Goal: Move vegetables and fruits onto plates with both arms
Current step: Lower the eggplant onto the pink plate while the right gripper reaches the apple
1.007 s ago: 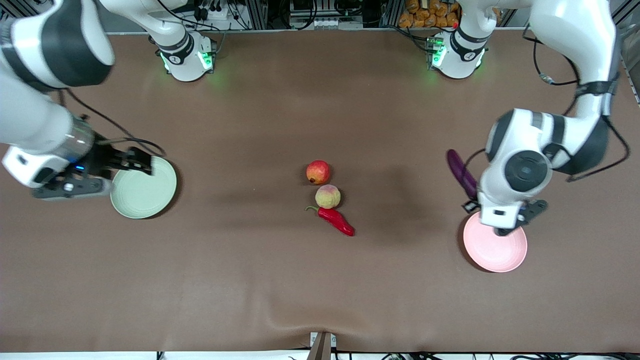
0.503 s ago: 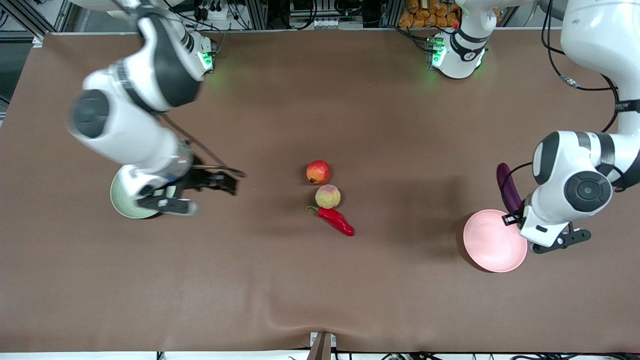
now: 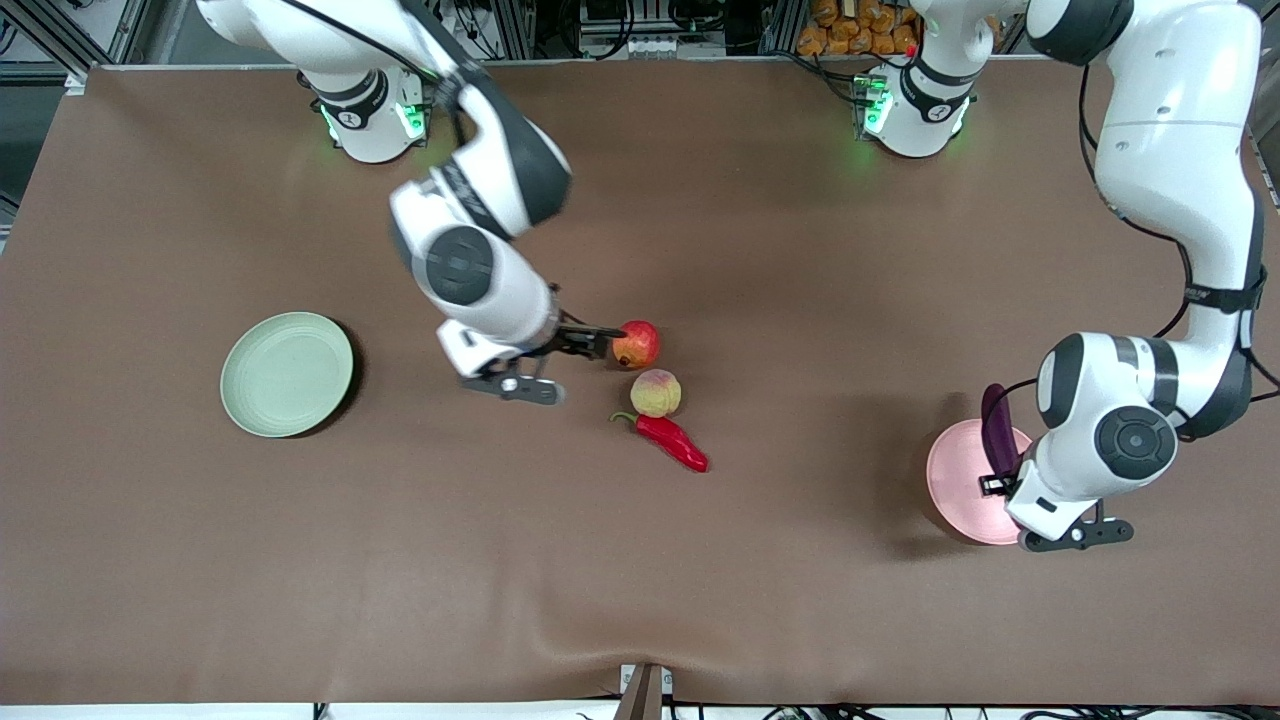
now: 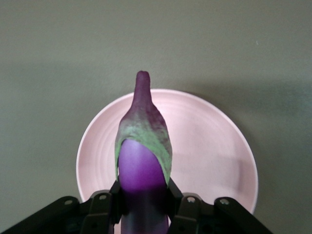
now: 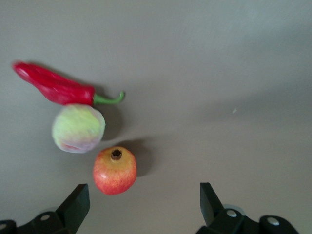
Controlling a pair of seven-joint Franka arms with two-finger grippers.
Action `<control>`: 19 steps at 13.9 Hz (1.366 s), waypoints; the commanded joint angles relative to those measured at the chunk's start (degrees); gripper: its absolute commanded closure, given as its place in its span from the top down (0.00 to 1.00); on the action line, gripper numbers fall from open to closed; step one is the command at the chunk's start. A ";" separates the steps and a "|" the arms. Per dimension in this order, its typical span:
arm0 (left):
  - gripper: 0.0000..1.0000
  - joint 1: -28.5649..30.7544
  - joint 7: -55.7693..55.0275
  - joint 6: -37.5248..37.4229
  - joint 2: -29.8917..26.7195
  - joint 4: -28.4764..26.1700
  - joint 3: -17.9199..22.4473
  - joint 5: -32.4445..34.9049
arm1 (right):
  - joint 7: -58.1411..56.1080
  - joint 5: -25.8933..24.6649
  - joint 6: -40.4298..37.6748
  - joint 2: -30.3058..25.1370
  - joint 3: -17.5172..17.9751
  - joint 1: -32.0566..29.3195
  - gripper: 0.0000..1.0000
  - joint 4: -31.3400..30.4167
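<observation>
- Step in hand, as judged: both arms are mid-transfer, the left delivering, the right approaching a pick.
- Left gripper [image 4: 144, 204]: fingers clamped on the purple eggplant [image 3: 997, 428], holding it over the pink plate [image 3: 958, 482], which lies near the table's edge at the left arm's end. The left wrist view shows the eggplant's stem end reaching past the plate's far rim.
- Next move, left: lower and release so the eggplant rests within the rim, not across it.
- Right gripper [image 5: 144, 202]: fingers wide apart and empty, over the table's middle just beside the pomegranate [image 3: 637, 343]. The fruit sits off-centre between the fingers, closer to one.
- Next move, right: centre on the pomegranate, descend, close.
- The peach [image 3: 655, 392] lies nearer the front camera than the pomegranate, with the red chili pepper [image 3: 672, 441] nearer again, touching or almost touching the peach.
- The green plate [image 3: 287, 373], at the right arm's end, holds nothing.
</observation>
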 commanded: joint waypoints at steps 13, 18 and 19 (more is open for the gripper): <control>1.00 -0.64 3.39 5.84 3.85 2.02 1.93 4.70 | 9.72 2.11 8.95 9.35 1.23 4.11 1.00 0.92; 1.00 -0.37 2.43 5.41 0.78 1.84 1.31 3.99 | 12.09 2.63 10.09 10.93 1.23 5.17 1.00 0.83; 1.00 -0.37 2.08 4.80 -0.36 1.76 1.22 3.99 | 12.28 2.64 10.27 11.02 1.23 5.35 1.00 0.83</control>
